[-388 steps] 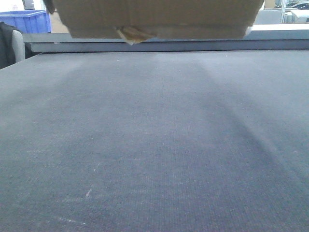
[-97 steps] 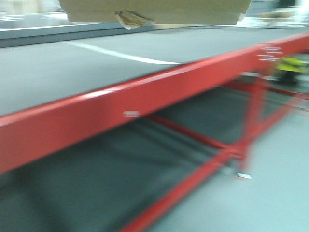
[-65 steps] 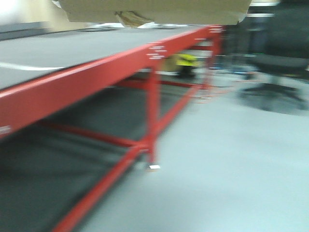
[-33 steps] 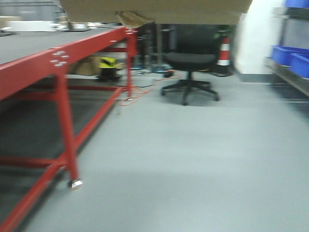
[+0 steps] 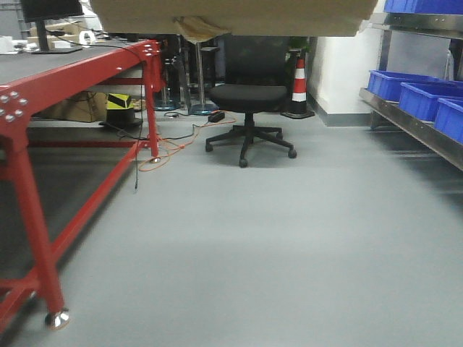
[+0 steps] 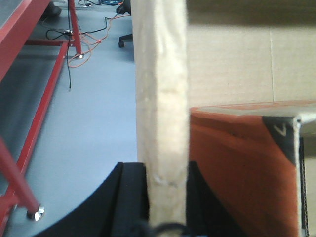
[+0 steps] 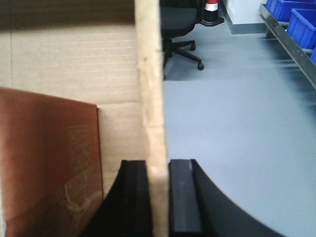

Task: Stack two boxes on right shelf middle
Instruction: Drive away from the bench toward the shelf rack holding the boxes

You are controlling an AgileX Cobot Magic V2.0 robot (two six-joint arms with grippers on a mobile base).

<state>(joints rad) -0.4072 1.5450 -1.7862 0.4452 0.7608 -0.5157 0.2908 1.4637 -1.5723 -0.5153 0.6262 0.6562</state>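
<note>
Though cropped above, carton point(image 5: 231, 16) underside only.

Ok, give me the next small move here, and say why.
Probably turn the base to the right. The box hangs clamped by its side walls in the left gripper and right gripper, but the front view faces the chair, and the shelf with blue bins sits only at the right edge. Squaring up to it should come before any placement.
</note>
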